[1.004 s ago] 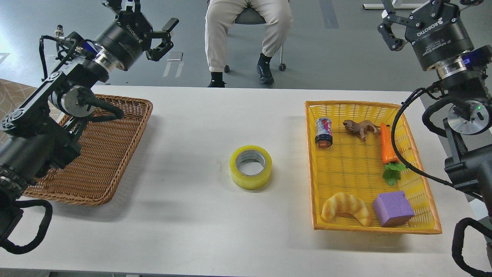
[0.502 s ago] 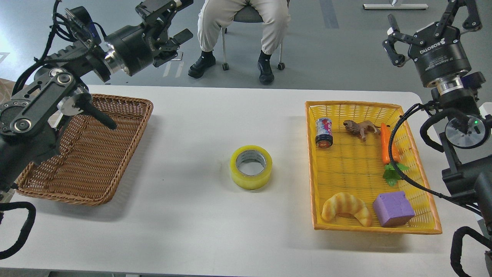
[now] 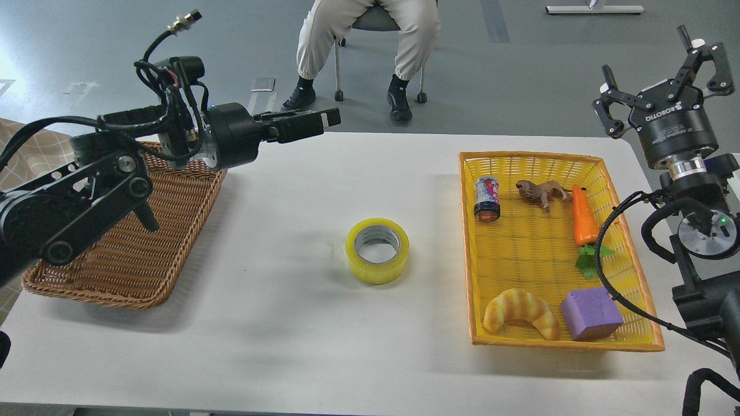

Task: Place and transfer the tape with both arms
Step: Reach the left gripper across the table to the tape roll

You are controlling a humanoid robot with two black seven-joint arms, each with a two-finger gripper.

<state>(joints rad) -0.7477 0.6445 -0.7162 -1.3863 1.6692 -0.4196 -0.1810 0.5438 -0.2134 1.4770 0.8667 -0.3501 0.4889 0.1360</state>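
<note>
Near the middle of the white worktop (image 3: 277, 323): yellow packing tape (image 3: 377, 251), lying flat, core hole up, well apart from wicker tray (image 3: 133, 242) and yellow basket (image 3: 630, 341), touched by nothing. Farther back: left gripper (image 3: 315, 120) level above the far edge, side-on, spread of fingers impossible to tell, nothing held; right gripper (image 3: 665, 75) raised at far right, fingers (image 3: 610, 112) splayed wide, empty. Best to come down squarely over the roll, fingers straddling the wall, closing only once low.

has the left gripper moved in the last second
Yes. The left gripper swung down and rightward, from above the brown basket toward the tape, which stayed put on the table.
</note>
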